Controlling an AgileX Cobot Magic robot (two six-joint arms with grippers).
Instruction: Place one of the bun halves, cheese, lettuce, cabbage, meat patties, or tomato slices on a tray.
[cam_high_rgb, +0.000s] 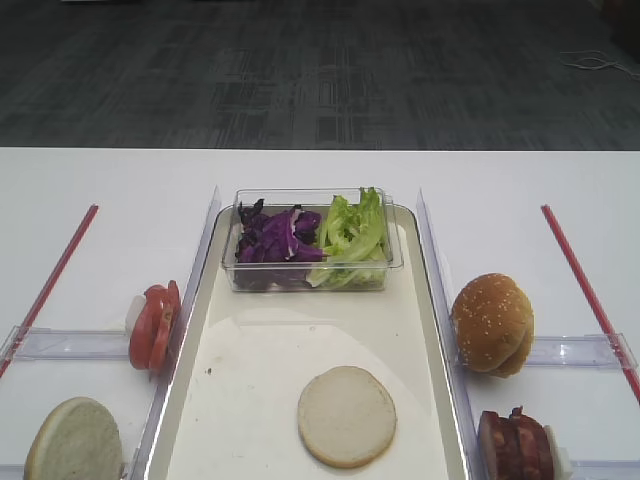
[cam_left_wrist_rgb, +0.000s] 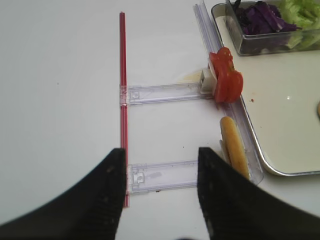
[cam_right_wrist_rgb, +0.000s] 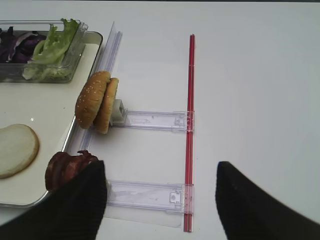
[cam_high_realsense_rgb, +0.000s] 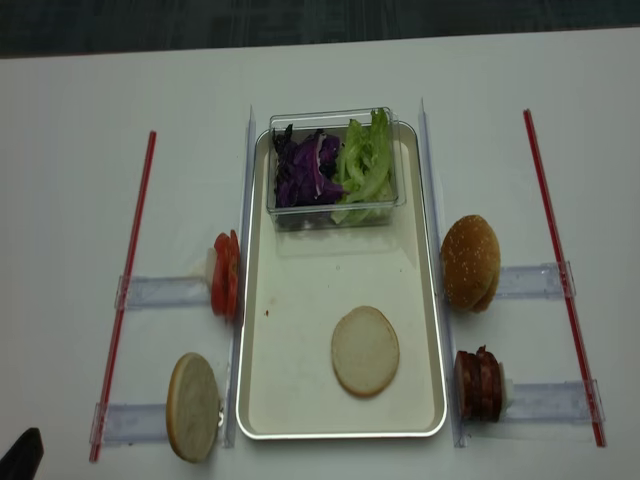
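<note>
Lying flat on tray (cam_high_realsense_rgb: 300, 340): bun half (cam_high_realsense_rgb: 365, 350); clear box (cam_high_realsense_rgb: 330, 170) behind. Both jaws spread, empty.

Two high cameras look down on the tray (cam_high_realsense_rgb: 300, 400), while each wrist camera peers close past its dark fingers (cam_left_wrist_rgb: 90, 200), sharing the tray's edges.

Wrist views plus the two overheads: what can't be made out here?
- Left gripper: finger bases cut off by the left wrist view's bottom edge.
- Right gripper: finger bases cut off likewise in the right wrist view; its left finger hides part of the meat patties.
- Bun half outside the tray: cropped by the overhead's bottom edge.
</note>
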